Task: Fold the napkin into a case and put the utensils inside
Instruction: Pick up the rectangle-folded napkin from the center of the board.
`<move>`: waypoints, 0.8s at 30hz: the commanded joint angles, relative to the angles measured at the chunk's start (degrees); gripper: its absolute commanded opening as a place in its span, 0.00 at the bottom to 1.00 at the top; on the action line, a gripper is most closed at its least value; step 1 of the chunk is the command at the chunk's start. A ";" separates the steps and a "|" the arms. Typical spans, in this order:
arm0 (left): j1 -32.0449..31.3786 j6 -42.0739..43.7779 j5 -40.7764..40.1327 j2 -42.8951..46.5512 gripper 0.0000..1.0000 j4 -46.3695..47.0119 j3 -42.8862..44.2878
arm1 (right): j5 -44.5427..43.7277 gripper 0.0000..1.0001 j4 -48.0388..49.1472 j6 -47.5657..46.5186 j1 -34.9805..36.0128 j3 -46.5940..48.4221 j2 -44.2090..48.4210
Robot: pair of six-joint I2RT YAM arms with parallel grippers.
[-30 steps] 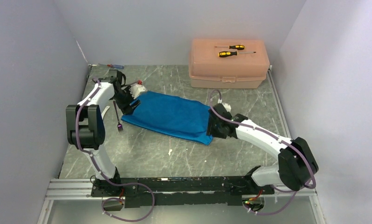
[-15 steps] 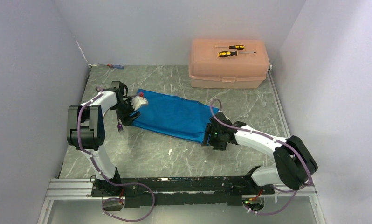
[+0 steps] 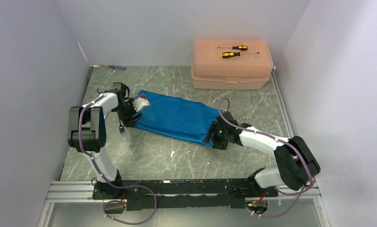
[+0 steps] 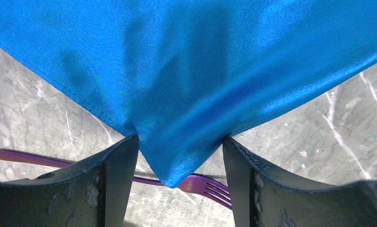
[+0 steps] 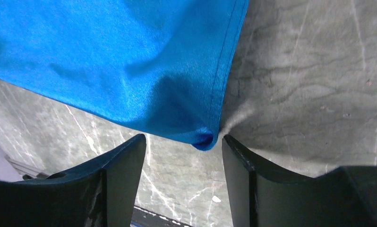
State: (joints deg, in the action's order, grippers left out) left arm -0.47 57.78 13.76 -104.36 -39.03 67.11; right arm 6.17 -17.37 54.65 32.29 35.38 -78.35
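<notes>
The blue napkin [image 3: 175, 116] lies flat as a long folded rectangle, slanting from far left to near right. My left gripper [image 3: 131, 119] is open at its near-left corner; in the left wrist view that corner [image 4: 177, 161] hangs between the spread fingers of the gripper [image 4: 179, 142], unpinched. The purple fork [image 3: 121, 125] lies beside that corner, its tines [image 4: 215, 187] showing under the cloth tip. My right gripper [image 3: 214, 135] is open at the near-right corner; the rolled corner [image 5: 203, 139] sits just ahead of the open gripper [image 5: 183, 139]. The white spoon is out of view.
A peach plastic box [image 3: 231, 71] stands at the back right with two yellow-and-black screwdrivers [image 3: 234, 54] on its lid. A small blue-and-red screwdriver [image 3: 116, 67] lies at the far left by the wall. Grey walls close in the left, back and right sides.
The napkin has kept about the same width and folded shape. The left gripper came nearer, to the cloth's near-left corner. The right gripper has shifted slightly right at its corner.
</notes>
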 commanded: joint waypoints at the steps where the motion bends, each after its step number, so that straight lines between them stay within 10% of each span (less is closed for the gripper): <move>1: -0.23 1.73 -0.34 -0.97 0.71 2.58 -2.27 | 0.37 0.66 1.33 -0.55 -2.14 -1.41 0.23; 8: -0.23 1.31 -0.24 -1.53 0.71 2.84 -2.24 | 0.43 0.49 4.07 2.25 -2.63 -2.74 -2.45; 14: -0.30 1.27 -0.37 -1.64 0.71 3.04 -2.41 | -5.26 0.01 -1.37 -0.68 -2.61 1.10 -2.36; 24: -5.38 -1.50 1.56 1.07 0.72 4.11 -5.73 | -15.69 0.00 -22.32 -14.77 -5.52 11.88 0.17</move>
State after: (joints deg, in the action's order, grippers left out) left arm -2.61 57.47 13.63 -102.59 -36.58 64.66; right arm -3.11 -28.82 47.66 28.47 43.81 -79.83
